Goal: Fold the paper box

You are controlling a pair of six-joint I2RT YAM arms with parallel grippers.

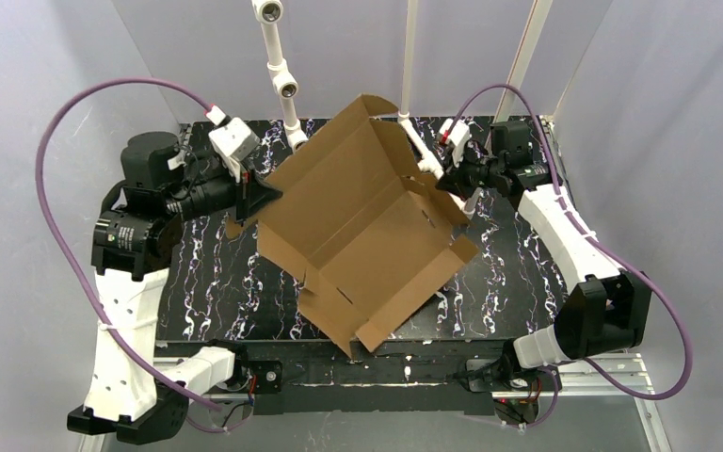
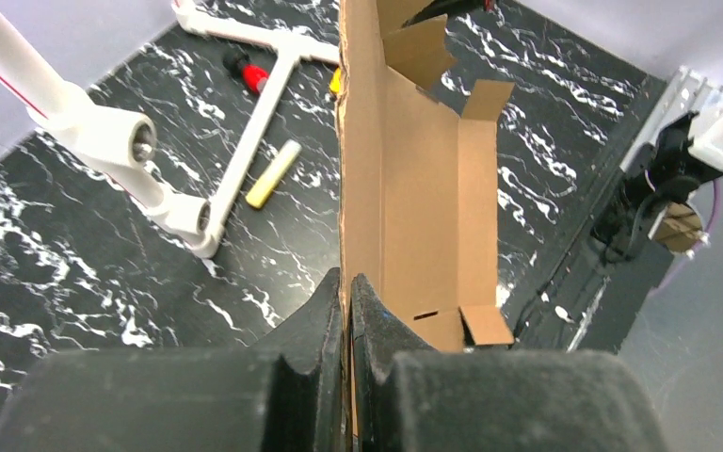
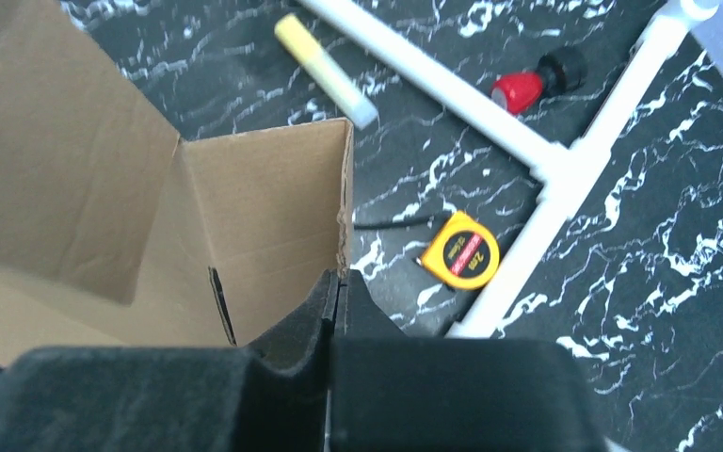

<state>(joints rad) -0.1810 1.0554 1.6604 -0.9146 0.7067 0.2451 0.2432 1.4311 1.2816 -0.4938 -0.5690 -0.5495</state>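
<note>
Cardboard walls of the paper box (image 1: 367, 226), which is held up part-erected above the middle of the worktop (image 1: 212, 282), are being pinched on opposite sides, one in my left hand (image 2: 346, 287) and one in my right hand (image 3: 337, 282), both pressed tight, evidently bracing it for folding.

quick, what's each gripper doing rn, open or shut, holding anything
left gripper: closed, clamped on an edge of the paper box
right gripper: closed, pinching a flap edge of the paper box
</note>
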